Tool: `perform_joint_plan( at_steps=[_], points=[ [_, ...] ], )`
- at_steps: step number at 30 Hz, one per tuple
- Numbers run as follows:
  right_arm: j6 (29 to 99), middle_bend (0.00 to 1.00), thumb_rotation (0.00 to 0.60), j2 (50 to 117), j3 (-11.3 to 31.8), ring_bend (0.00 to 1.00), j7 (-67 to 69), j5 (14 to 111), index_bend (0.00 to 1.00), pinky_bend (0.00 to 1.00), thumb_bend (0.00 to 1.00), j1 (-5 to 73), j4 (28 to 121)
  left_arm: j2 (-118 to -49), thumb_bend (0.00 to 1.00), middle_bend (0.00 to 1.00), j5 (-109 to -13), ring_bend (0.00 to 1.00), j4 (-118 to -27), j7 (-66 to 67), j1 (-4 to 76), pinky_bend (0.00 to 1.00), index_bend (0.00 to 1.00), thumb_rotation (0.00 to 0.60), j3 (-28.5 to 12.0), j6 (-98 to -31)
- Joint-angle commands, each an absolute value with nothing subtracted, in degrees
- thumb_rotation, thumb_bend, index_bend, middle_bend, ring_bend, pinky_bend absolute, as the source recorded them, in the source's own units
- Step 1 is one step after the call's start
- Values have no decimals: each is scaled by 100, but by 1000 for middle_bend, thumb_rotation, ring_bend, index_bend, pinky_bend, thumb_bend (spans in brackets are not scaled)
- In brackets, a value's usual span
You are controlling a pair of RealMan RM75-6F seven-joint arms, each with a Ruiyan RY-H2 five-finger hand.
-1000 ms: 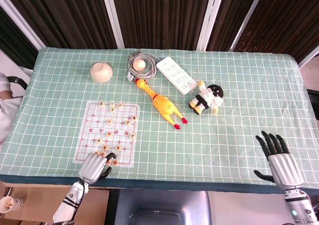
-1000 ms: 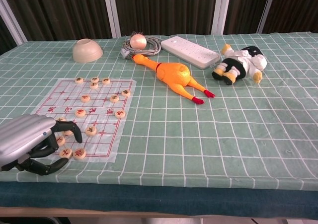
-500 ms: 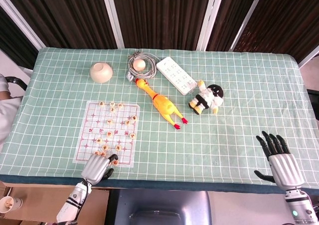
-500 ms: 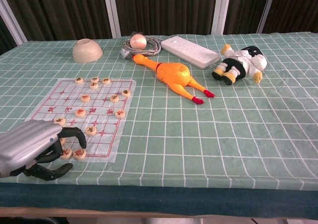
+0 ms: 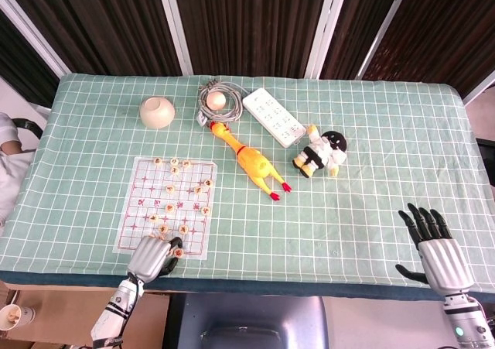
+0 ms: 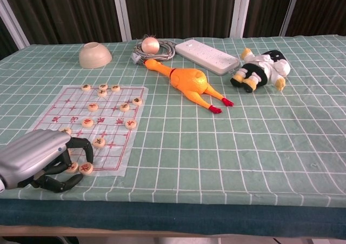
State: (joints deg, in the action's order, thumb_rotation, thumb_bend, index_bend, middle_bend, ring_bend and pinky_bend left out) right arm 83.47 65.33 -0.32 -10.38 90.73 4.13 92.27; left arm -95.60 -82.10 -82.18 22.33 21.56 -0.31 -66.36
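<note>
I have the left hand (image 6: 38, 158) down at the middle of the board's near edge, about 7 o'clock on the table (image 5: 371, 186) as I see it from the head camera. Its fingers (image 6: 81, 145) are curled in over the board's near edge, and the tips sit against two round pieces (image 6: 79, 168) lying side by side there. From the chest view a dark fingertip touches the left one of the pair, but I cannot tell whether either is actually pinched or only touched. In the head view the same hand (image 5: 152, 256) covers the middle of that edge, with one piece (image 5: 178, 251) showing just at its 3 o'clock side.

The other pieces are scattered across the board toward 12 o'clock from the hand, some of them close to it; the nearest, a single disc (image 6: 99, 142), lies just beyond the fingertips.

My right hand (image 5: 437, 244) is at 5 o'clock, over the near right edge of the table, fingers spread and straight, holding nothing. Only the head camera shows it.

Farther back, a rubber chicken (image 5: 249, 162) lies on a slant near the middle, a doll (image 5: 321, 152) at its 3 o'clock, a power strip (image 5: 274, 117) behind them, a coiled cable (image 5: 219, 101) with a ball in it at 12 o'clock, and an upturned bowl (image 5: 157, 111) at 11 o'clock.
</note>
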Motion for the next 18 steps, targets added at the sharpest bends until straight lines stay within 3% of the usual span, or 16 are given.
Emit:
perform_joint_plan(
  at_steps=[1, 18],
  points=[
    [8342, 0, 600, 6532, -37, 0, -1039, 9078, 0, 0, 111, 414, 9228, -9564, 355, 1000, -8212, 1000, -8211, 2241, 2169, 1000, 462, 600, -30, -6632],
    [8323, 0, 600, 6551, -34, 0, -1072, 9067, 0, 0, 111, 421, 9217, -9361, 351, 1000, -8227, 1000, -8649, 1967, 2178, 1000, 516, 600, -147, -6824]
  ],
)
